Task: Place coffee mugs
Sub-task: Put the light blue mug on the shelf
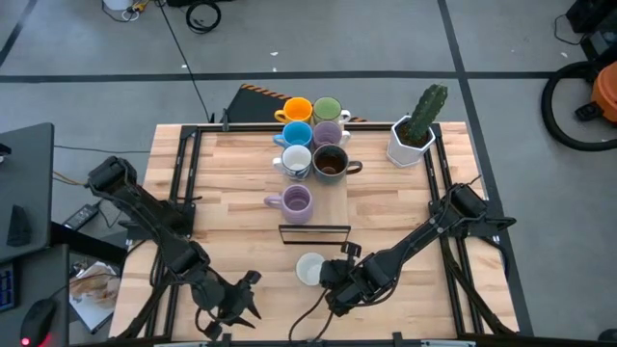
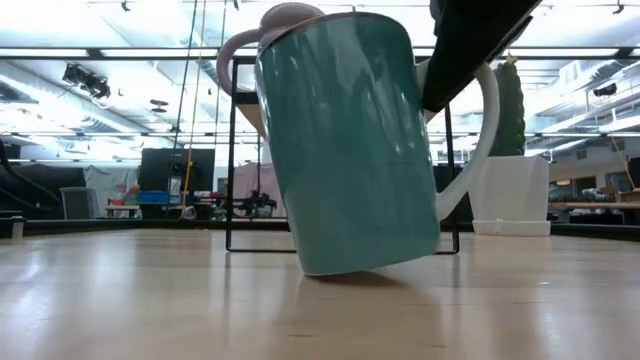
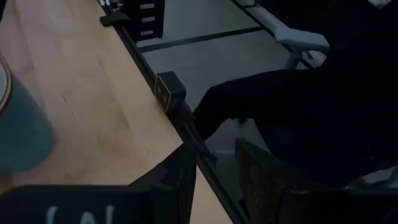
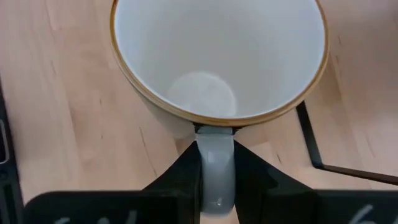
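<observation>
A teal coffee mug (image 2: 350,140) with a white inside (image 4: 217,56) stands tilted near the table's front edge (image 1: 310,269). My right gripper (image 4: 216,186) is shut on its handle. Several other coffee mugs stand upright on their bases at the far middle: orange (image 1: 297,109), green (image 1: 326,109), blue (image 1: 297,133), purple (image 1: 329,133), white (image 1: 296,159) and dark (image 1: 330,162). One more purple mug (image 1: 297,200) stands nearer. My left gripper (image 1: 231,304) hangs open at the front edge, left of the teal mug, with nothing between its fingers (image 3: 180,180). My right gripper pinches the teal mug's white handle (image 4: 216,155) between its two fingers. The fingers come slanting down from the near right. The mug leans away from the handle, and the base edge opposite the handle (image 2: 312,270) seems to rest on the table while the handle side is raised.
A black wire frame (image 1: 315,233) stands just beyond the teal mug, between it and the nearer purple mug. A white faceted planter with a cactus (image 1: 415,135) is at the far right. Black rails (image 1: 183,173) run along the table's left and right sides.
</observation>
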Robot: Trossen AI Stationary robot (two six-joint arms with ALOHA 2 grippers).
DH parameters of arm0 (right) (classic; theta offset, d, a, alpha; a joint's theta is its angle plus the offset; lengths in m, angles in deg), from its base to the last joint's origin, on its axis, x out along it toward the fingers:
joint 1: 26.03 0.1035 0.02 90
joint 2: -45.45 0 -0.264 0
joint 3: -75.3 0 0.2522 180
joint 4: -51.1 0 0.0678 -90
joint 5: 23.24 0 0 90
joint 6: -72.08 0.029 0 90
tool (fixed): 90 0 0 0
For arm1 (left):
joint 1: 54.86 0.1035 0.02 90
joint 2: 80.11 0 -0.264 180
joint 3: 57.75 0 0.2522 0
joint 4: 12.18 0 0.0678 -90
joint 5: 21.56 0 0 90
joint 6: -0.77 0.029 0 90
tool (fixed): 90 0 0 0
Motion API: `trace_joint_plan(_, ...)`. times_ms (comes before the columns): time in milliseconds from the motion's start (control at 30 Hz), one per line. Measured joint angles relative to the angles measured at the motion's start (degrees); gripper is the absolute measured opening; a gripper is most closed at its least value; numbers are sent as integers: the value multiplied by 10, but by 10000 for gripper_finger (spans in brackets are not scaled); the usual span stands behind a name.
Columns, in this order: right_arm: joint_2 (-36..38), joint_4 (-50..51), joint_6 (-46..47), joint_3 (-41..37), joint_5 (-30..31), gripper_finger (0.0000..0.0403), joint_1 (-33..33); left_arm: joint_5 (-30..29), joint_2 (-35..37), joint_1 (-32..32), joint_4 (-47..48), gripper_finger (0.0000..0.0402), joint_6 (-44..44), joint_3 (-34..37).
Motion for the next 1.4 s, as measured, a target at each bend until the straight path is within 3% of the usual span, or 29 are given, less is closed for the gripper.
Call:
trace_joint_plan(333, 5, 10, -24, 0, -3, 65, 1, -4, 8, -2, 38, 117, 0, 0)
trace_joint_plan(667, 62, 10, -65, 0, 14, 65, 1, -4, 47, -2, 54, 117, 0, 0)
trace_joint_plan(1133, 197, 2, -178, 0, 67, 64, 14, 16, 55, -5, 67, 117, 0, 0)
trace_joint_plan(1400, 257, 12, -255, 0, 75, 64, -12, 21, 55, -5, 67, 117, 3, 0)
